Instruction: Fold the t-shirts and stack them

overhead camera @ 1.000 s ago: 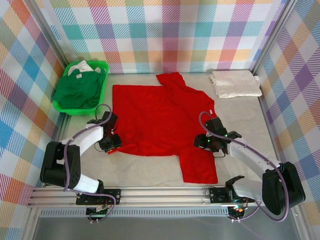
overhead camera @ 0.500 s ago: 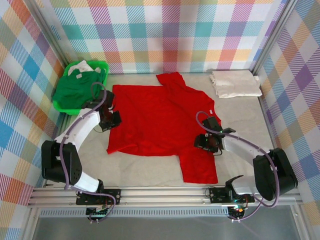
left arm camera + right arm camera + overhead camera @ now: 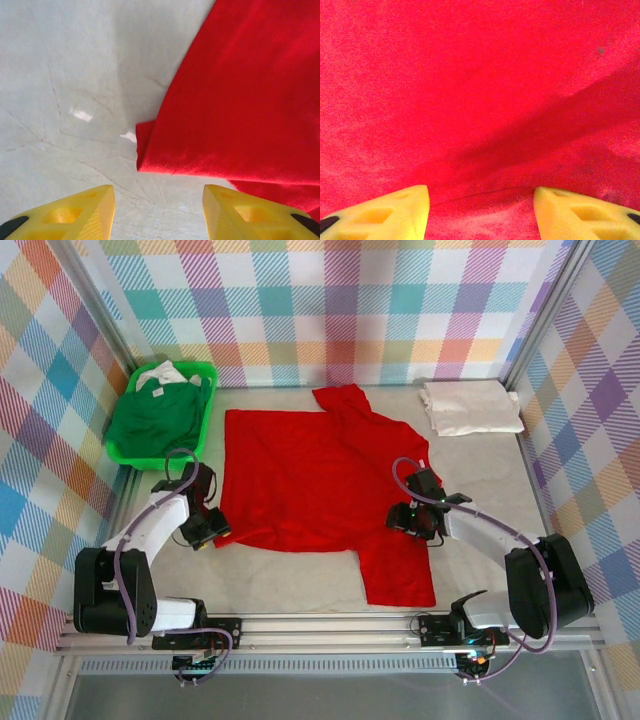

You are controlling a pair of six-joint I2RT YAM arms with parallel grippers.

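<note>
Pale crinkled tabletop (image 3: 480,465), soft red t-shirt (image 3: 310,475) lying rumpled

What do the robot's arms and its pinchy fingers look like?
The left arm and right arm are white tubes with chunky black joints. A thin purple cable loops along each one. The left gripper and right gripper have bright yellow wedge-shaped fingers with triangle cut-outs and small black patches.

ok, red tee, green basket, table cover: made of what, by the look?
Red t-shirt: soft knit cloth, matte; fine fuzzy texture, limp folds.
Green basket: likely moulded plastic, smooth, bright, rigid rim.
Table cover: pale sheet, faintly glossy, creased with glints; perhaps plastic film or coated fabric.
</note>
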